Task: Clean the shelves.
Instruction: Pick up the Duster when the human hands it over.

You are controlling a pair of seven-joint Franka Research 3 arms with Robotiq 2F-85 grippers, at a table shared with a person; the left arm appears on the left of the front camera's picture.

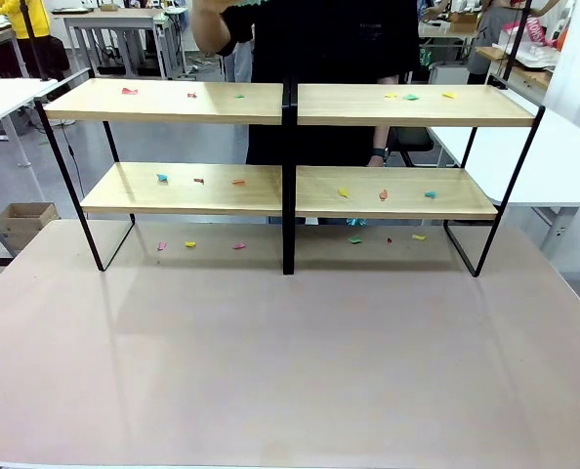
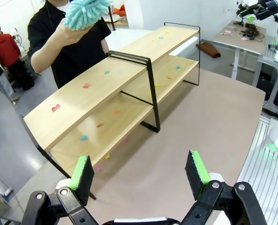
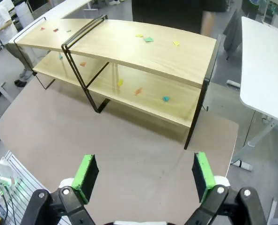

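At the table's (image 1: pixel 290 371) far side stand the shelves (image 1: pixel 173 101), strewn with coloured scraps (image 1: pixel 129 91). Left fingers (image 2: pixel 83 171) and right fingers (image 3: pixel 87 172) are spread, empty. Likely step: receive the person's teal duster (image 2: pixel 85 13), gripped squarely, before sweeping each board.

Person (image 1: pixel 329 59) cut by top edge, raised hand (image 1: pixel 210 29) blurred, coloured scraps (image 1: pixel 163 179) unidentifiably small
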